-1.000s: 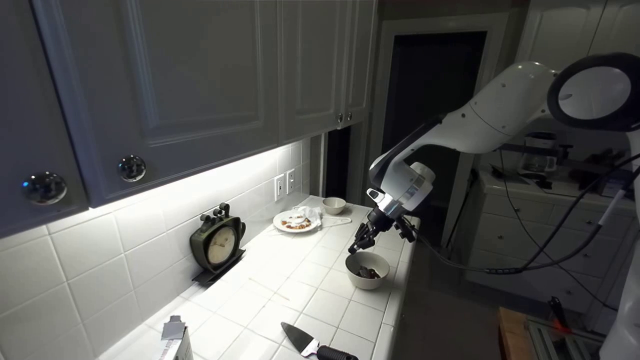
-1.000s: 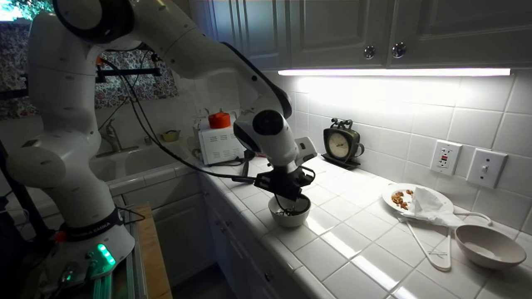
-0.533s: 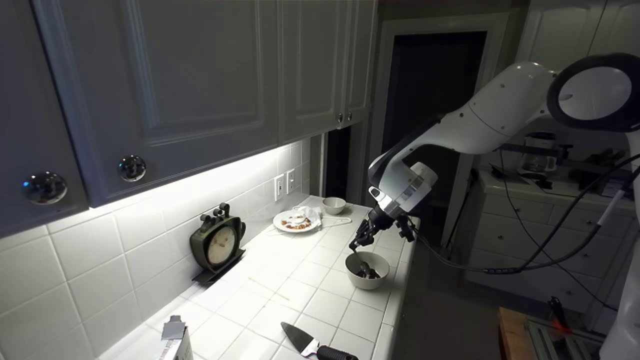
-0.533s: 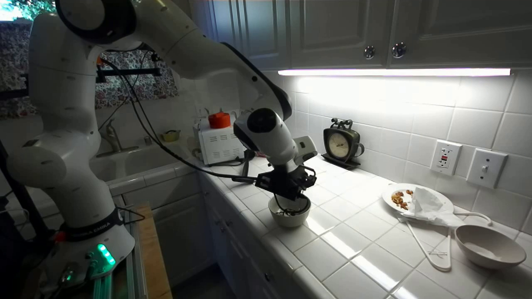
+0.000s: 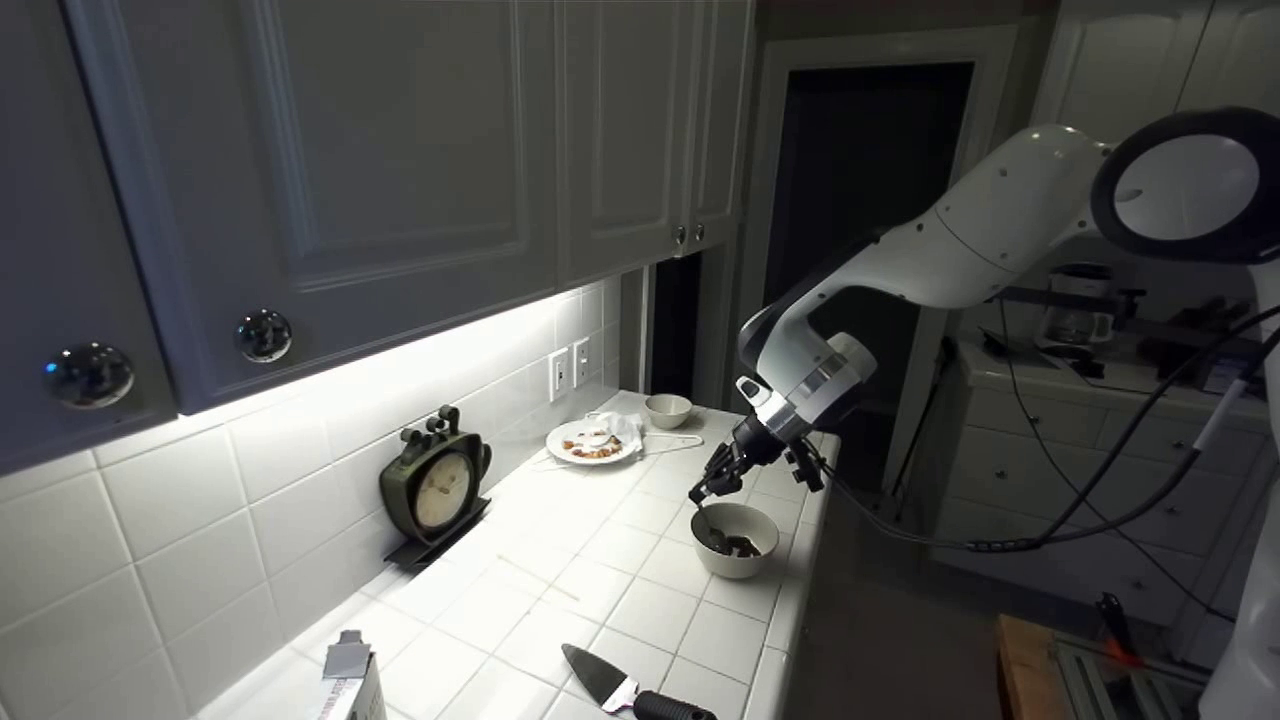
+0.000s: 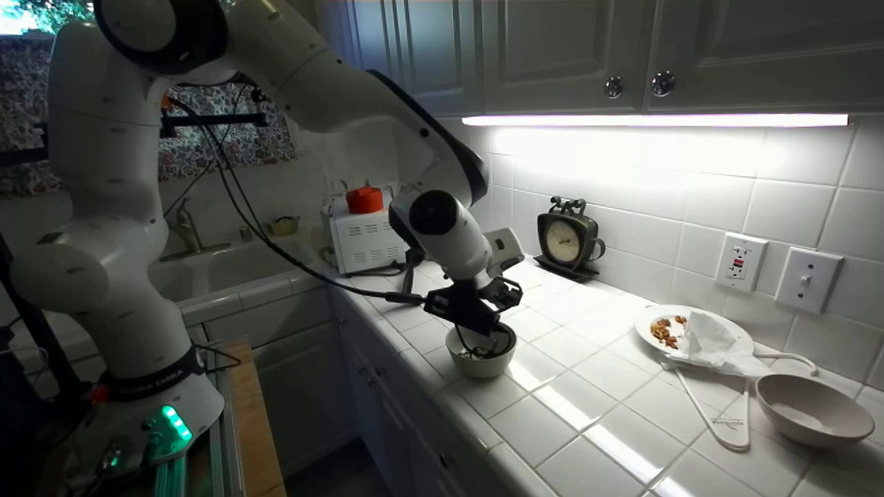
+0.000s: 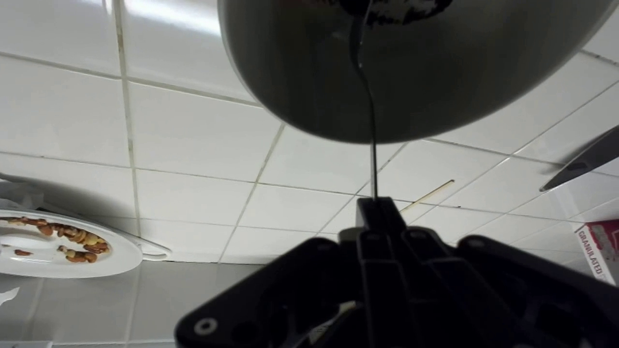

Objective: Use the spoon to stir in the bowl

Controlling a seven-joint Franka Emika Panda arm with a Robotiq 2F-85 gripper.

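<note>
Pincer (image 7: 378, 205) gripping spoon (image 7: 372, 116), bowl (image 5: 737, 568) below, spoon tip seemingly inside

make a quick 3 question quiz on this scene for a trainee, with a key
1. True or false: the jaws hold the spoon with its head inside the bowl.
2. In the wrist view, which word shows on the carton: (a) powdered, (b) granulated or (c) salted?
3. In an exterior view, what lies on the counter and has a black handle?

Key: 1 true; 2 (b); 3 the cake server.

"GRANULATED": red-and-white box (image 7: 601, 249) | "FRANKA EMIKA": robot base (image 6: 148, 407)
</note>
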